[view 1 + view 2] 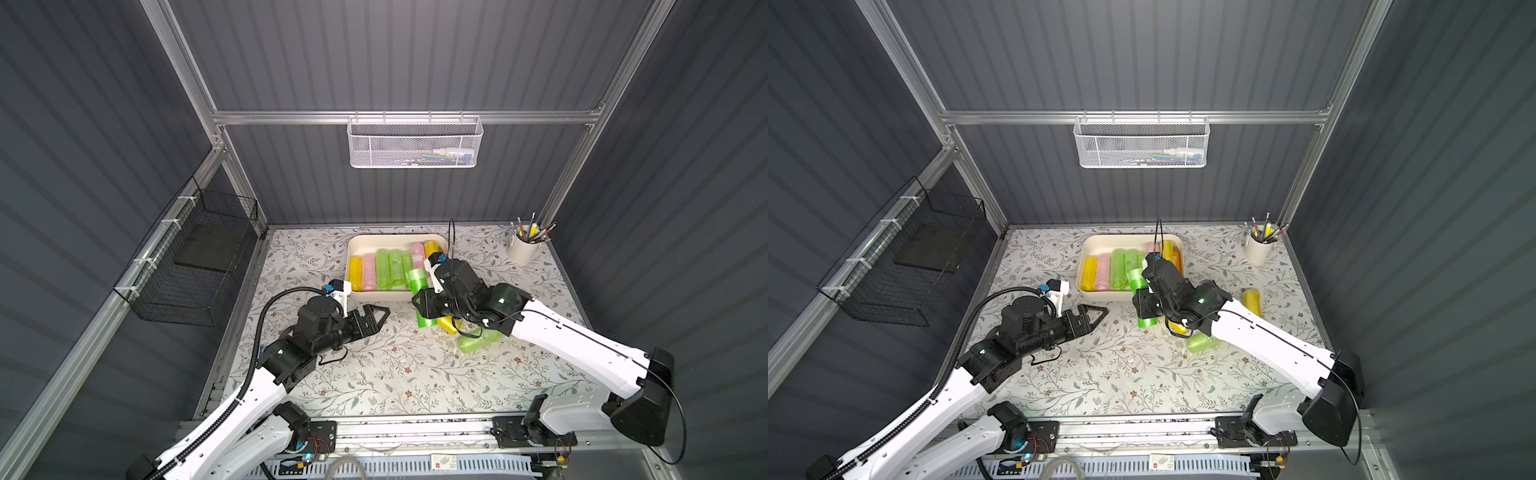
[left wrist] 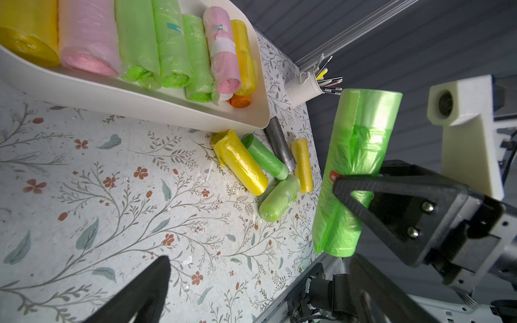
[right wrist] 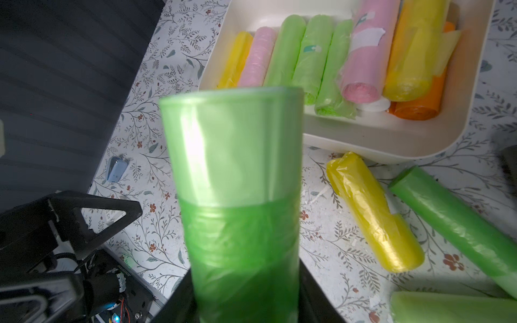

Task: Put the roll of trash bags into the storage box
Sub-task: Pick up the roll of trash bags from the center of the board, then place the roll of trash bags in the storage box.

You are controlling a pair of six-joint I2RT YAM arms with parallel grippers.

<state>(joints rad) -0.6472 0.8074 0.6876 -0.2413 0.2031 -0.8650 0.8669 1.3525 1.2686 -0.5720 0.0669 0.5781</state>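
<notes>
Nearest the front of the flowered table, the left gripper points toward the middle, its fingers spread wide with nothing between them. Just beyond it and to the right, the right gripper is clamped across a bright green roll of trash bags. The roll is lifted off the table, and in both top views its far end shows against the near right part of the storage box.

Under the right arm lie loose rolls: a pale green roll and a yellow roll. The left wrist view adds a darker green roll and a grey roll close to the box's corner.

Inside the box, yellow, pink and green rolls lie side by side, with an orange roll at the right end under a yellow one. Farther back, at the right corner, stands a white cup of pencils. A white mesh basket hangs on the back wall — a black wire basket on the left wall.
</notes>
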